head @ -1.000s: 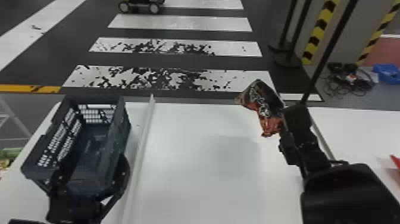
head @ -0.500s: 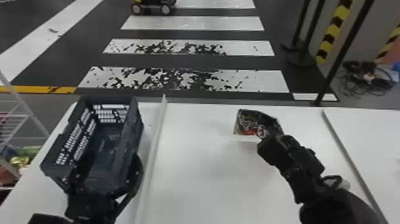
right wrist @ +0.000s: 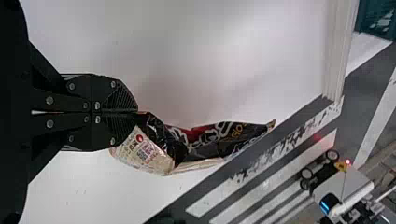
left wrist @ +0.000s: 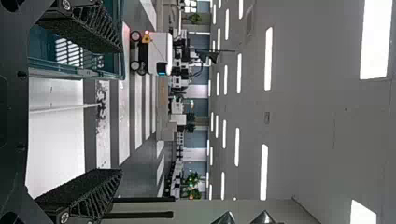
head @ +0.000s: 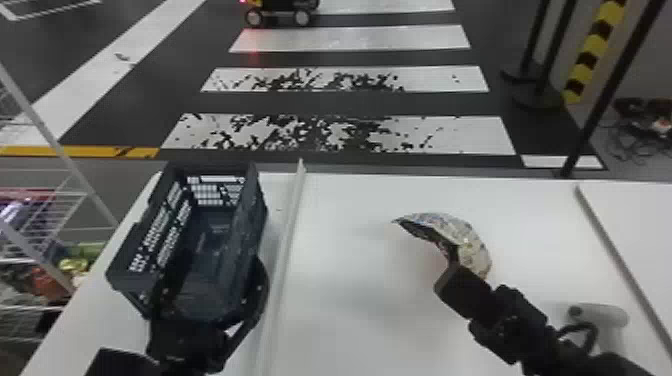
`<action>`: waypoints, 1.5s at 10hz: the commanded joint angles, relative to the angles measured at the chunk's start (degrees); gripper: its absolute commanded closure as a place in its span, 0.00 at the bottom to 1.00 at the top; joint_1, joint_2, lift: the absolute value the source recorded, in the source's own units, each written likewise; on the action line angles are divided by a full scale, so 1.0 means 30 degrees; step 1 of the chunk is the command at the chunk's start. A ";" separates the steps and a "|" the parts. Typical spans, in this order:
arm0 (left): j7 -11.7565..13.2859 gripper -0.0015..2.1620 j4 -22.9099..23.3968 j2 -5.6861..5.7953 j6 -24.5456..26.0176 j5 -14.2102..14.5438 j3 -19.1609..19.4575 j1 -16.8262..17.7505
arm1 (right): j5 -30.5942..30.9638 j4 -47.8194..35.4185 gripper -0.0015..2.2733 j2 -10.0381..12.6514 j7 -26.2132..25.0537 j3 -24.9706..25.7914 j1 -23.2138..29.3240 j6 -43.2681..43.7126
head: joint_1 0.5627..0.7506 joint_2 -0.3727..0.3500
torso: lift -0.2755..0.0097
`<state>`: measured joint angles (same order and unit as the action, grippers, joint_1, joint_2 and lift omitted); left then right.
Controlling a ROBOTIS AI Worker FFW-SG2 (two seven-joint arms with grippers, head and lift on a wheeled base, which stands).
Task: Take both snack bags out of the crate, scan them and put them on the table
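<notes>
Snack bag point(head: 462, 235) points leftward, long axis slanting from the right pincer point(head: 452, 262).

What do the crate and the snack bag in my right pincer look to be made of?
The crate looks like rigid moulded plastic, dark with a dull finish: its walls have regular cut-out slots. The snack bag, in the right pincer, seems to be thin glossy film, with sharp creases and bright glints; whether it has a foil layer, I can't tell.
</notes>
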<state>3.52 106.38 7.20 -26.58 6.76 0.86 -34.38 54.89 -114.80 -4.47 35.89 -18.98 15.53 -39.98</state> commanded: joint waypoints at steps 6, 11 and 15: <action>0.0088 0.04 0.0018 0.0001 0.0000 0.0001 -0.0112 0.0065 | -0.5405 -0.2662 0.03 0.0085 0.5821 0.2021 -0.0078 -0.3067 | 0.70 0.78 | 0.65; 0.0088 0.04 0.0018 0.0001 0.0000 -0.0057 -0.0142 0.0036 | -1.6977 -0.2135 0.20 0.1169 0.5616 0.6796 -0.1660 -0.4063 | 0.70 0.81 | 0.65; 0.0059 0.04 -0.0041 -0.0029 0.0000 -0.0057 -0.0112 0.0036 | -1.8032 -0.0963 0.86 0.1316 0.5645 0.7089 -0.1953 -0.4415 | 0.70 0.81 | 0.65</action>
<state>3.69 106.35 7.12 -26.58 6.59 0.52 -34.28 0.94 -118.43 -0.55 52.77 2.28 9.77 -53.15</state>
